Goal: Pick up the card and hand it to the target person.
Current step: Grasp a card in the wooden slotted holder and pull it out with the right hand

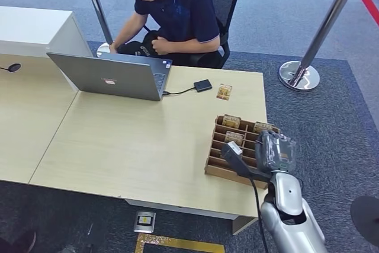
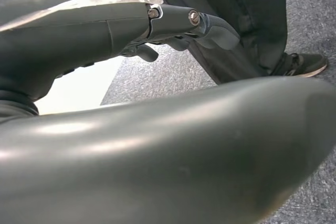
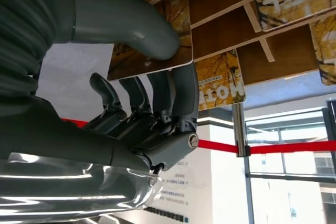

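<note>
Here the right robot hand point(image 3: 158, 103) pinches a glossy rectangular card point(image 3: 152, 45) between thumb and fingers above the slotted wooden tray point(image 1: 219, 161); whether the left robot hand point(image 2: 178, 30) is spread or closed I cannot tell.

I see an office or reception area: pale wooden desks point(image 1: 134, 140), a person point(image 1: 172, 13) at a laptop point(image 1: 112, 75), grey carpet point(image 1: 321, 128), stanchions point(image 1: 308, 57) with red belts
</note>
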`<state>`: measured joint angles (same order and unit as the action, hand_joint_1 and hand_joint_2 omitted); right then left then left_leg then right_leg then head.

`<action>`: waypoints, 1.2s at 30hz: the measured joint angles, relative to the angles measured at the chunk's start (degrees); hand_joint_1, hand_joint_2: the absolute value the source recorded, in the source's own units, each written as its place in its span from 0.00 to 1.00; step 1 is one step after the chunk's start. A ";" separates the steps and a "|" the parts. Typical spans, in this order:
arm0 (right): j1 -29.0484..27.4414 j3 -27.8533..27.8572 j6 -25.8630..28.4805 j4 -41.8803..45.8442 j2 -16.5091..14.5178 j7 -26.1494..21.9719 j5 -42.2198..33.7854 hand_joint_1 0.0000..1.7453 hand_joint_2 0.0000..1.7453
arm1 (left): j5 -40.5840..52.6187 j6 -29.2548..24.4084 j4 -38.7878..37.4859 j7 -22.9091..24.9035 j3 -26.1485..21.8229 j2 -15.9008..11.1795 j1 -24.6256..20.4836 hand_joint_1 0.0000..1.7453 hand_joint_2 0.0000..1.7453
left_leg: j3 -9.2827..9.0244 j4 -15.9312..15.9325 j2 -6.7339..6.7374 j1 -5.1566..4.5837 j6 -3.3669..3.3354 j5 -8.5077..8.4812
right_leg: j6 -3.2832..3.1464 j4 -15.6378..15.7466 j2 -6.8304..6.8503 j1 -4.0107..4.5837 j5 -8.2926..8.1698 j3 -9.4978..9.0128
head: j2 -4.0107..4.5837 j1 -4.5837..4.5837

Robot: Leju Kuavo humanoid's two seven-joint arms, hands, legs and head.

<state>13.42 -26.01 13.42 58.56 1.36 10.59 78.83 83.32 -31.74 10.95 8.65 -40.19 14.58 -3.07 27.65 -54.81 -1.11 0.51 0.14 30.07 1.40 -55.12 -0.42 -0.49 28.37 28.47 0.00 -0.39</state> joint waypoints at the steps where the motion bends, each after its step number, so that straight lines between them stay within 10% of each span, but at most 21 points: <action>1: 0.00 0.00 -0.08 0.43 0.12 -0.26 -0.32 0.90 1.00 | 0.00 0.00 0.00 -0.01 0.00 -0.01 0.00 0.00 0.00 | 0.00 0.00 0.00 0.00 0.00 0.00 | 0.00 0.00 0.00 0.00 0.00 0.00 | 0.00 0.00; 23: 4.17 -0.40 -5.54 13.50 5.55 -8.91 -11.06 0.84 1.00 | 0.22 0.36 0.00 -1.02 -0.37 0.01 -0.01 0.00 0.00 | 0.02 0.00 0.01 0.00 0.00 0.00 | 0.00 -0.02 0.00 0.00 0.00 0.01 | 0.00 -0.01; 36: 17.63 -4.04 -7.15 3.51 0.16 -8.52 -11.26 0.85 1.00 | 1.36 0.75 0.00 -1.20 -0.35 0.02 -0.29 0.00 0.00 | 0.05 0.00 0.08 0.00 0.02 -0.04 | -0.08 -0.14 -0.01 0.00 -0.05 0.07 | 0.00 0.00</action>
<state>31.05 -30.05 6.27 62.06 1.52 2.07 67.57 84.67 -30.99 10.95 7.45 -40.54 14.61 -3.35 27.70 -54.82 -1.03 0.51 0.16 30.02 1.33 -55.26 -0.43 -0.49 28.32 28.54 0.00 -0.39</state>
